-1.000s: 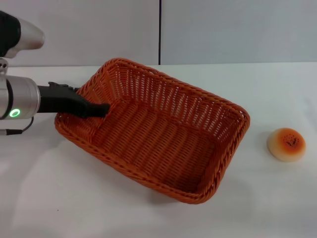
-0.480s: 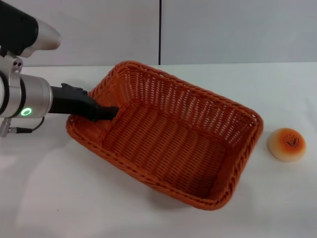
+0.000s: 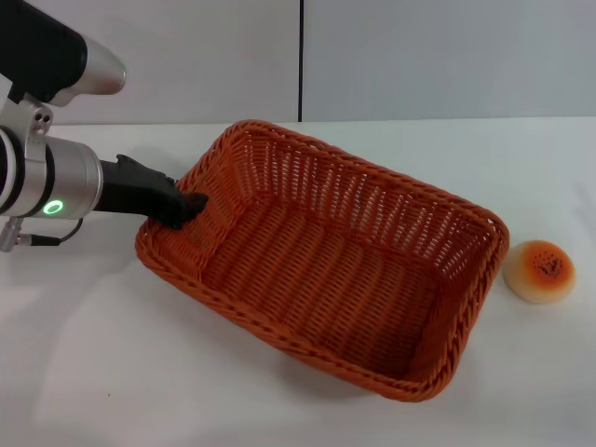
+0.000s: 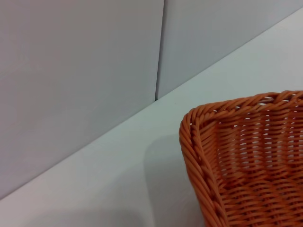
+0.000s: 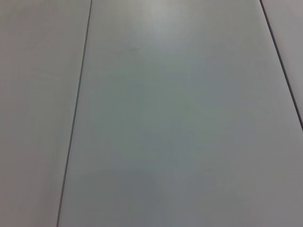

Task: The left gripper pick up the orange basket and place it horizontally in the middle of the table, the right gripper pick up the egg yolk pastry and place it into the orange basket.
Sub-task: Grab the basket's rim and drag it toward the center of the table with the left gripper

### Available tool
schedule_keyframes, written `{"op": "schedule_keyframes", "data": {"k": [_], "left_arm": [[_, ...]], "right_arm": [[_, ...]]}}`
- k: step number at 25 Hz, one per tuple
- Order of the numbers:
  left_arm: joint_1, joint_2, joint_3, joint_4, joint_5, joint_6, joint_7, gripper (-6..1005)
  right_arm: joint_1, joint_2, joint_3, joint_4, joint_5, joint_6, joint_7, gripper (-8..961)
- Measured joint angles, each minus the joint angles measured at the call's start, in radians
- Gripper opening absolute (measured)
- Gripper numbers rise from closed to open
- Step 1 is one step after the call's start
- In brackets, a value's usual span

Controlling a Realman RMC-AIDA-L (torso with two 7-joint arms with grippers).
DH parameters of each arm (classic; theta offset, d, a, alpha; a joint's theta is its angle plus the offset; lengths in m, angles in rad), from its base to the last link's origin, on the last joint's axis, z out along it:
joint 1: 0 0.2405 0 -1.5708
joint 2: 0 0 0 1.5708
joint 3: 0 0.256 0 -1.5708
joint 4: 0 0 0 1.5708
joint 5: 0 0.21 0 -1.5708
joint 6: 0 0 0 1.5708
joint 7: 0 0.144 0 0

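Observation:
The orange basket (image 3: 326,279) lies slantwise near the middle of the white table (image 3: 112,372), with nothing in it. My left gripper (image 3: 191,207) comes in from the left and is closing on the braided rim of the basket's left short side. The left wrist view shows a corner of the same orange basket (image 4: 236,165) from close by. The egg yolk pastry (image 3: 538,271) sits on the table just right of the basket, a small gap apart. My right gripper is out of view; its wrist camera shows only grey wall panels.
A grey panelled wall (image 3: 419,56) stands behind the table's back edge. Bare tabletop stretches in front of the basket and to its left under my left arm (image 3: 47,182).
My left arm has pushed to the right and the basket has shifted right with it, ending close to the pastry. The pastry has stayed put.

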Motion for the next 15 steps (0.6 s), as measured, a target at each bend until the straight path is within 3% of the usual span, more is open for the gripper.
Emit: {"op": "schedule_keyframes", "data": {"k": [5, 15], "left_arm": [[0.001, -0.001, 0.005, 0.000, 0.003, -0.011, 0.002, 185], [0.016, 0.000, -0.013, 0.000, -0.015, -0.025, -0.057, 184]], "right_arm": [[0.001, -0.001, 0.001, -0.003, 0.000, 0.000, 0.000, 713], [0.016, -0.002, 0.011, -0.040, 0.006, 0.006, 0.001, 713]]}}
